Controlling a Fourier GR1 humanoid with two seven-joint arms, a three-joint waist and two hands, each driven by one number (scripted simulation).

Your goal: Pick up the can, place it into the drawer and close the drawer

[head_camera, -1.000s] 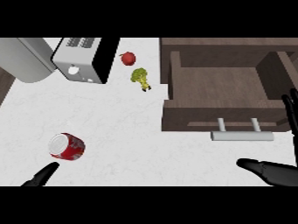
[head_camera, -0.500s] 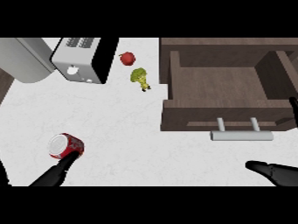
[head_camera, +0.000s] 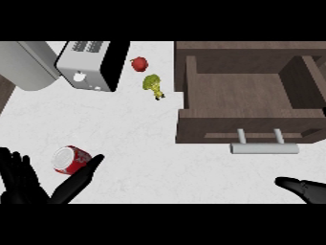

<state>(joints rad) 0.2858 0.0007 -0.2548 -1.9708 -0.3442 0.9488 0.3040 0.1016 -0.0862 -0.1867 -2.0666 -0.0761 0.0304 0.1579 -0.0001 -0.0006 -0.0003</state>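
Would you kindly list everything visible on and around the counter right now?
Can: one, red with pale top, near left.
Toaster: one, silver and black, far left.
Curved object: one, grey, far-left corner.
Fruit: one, red, right of the toaster.
Vegetable: one, green-yellow, beside the fruit.
Drawer: one, brown, open, right side.
Handle: one, grey, drawer's front.
Counter: one, white.
Left hand: one, black, open, beside the can.
Right hand: one, black, open, lower right.

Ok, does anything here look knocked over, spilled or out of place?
Nothing stands out. The drawer is open, the can rests unspilled on the counter beside the open left hand, and the toaster looks undamaged.
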